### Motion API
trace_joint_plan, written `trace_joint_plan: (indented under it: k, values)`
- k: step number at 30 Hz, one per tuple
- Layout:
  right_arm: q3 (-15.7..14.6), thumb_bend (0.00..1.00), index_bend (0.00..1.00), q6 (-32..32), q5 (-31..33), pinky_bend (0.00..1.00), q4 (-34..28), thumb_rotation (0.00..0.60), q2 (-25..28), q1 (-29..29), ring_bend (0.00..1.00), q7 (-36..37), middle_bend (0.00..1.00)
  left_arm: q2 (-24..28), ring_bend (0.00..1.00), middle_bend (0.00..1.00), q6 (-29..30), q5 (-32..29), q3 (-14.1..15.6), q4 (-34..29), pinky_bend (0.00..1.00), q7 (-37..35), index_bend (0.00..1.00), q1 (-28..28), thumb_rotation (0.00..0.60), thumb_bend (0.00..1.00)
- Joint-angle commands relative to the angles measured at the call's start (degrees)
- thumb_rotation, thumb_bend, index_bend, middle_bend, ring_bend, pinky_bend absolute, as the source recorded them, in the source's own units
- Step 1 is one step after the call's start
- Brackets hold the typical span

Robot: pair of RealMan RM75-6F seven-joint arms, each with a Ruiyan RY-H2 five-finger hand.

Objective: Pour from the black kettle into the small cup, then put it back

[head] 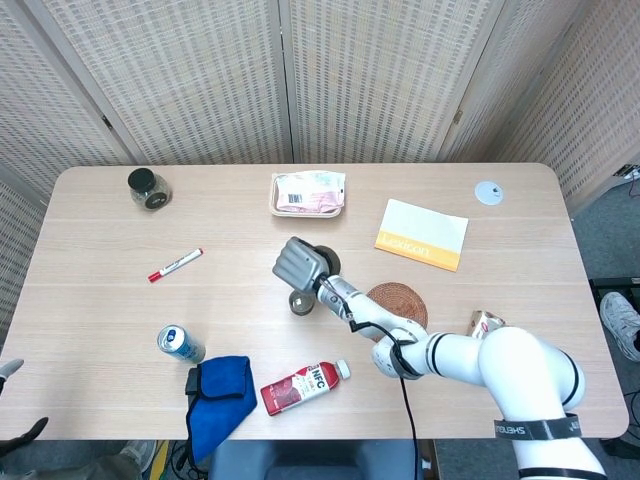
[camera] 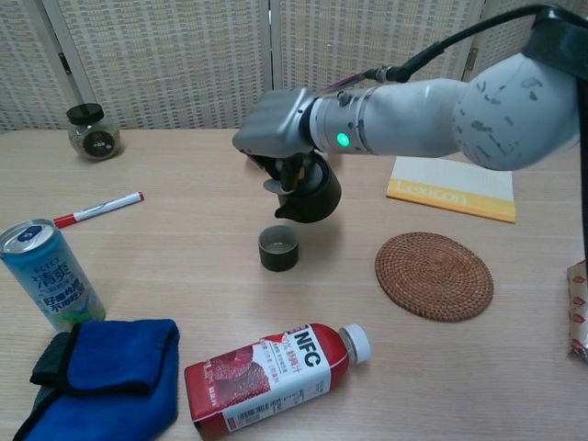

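My right hand (camera: 276,138) grips the black kettle (camera: 308,193) from above and holds it in the air, tilted with its spout down toward the small dark cup (camera: 278,248). In the head view the right hand (head: 298,264) covers most of the kettle (head: 325,261), and the cup (head: 301,303) sits just below it on the table. The round woven coaster (camera: 434,275) lies bare to the right of the cup. Only two fingertips of my left hand (head: 22,432) show at the lower left corner of the head view.
A drink can (camera: 48,273) and blue cloth (camera: 110,372) lie front left, a red NFC bottle (camera: 271,372) in front of the cup. A red marker (camera: 96,209), glass jar (camera: 90,130), snack tray (head: 308,192) and yellow booklet (camera: 450,188) sit further back.
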Motion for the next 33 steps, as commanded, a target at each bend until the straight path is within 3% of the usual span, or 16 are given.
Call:
trace_joint_plan:
  k: [1,33]
  values:
    - [-0.80,0.52,1.00,0.49,0.60,0.55,-0.62,0.439,0.06,0.56,0.92,-1.25,1.00,-0.11,0.03,0.02,0.02,-0.05,-0.03,0.14,0.00,-0.13,0.19,0.08,0.600,0.06]
    - [-6.54,0.52,1.00,3.38,5.87,0.55,-2.93,0.438,-0.65,5.44,0.92,-13.09,1.00,-0.95,0.03,0.02,0.17,-0.29,-0.46,1.29,0.00,-0.93,0.19,0.85,0.600,0.06]
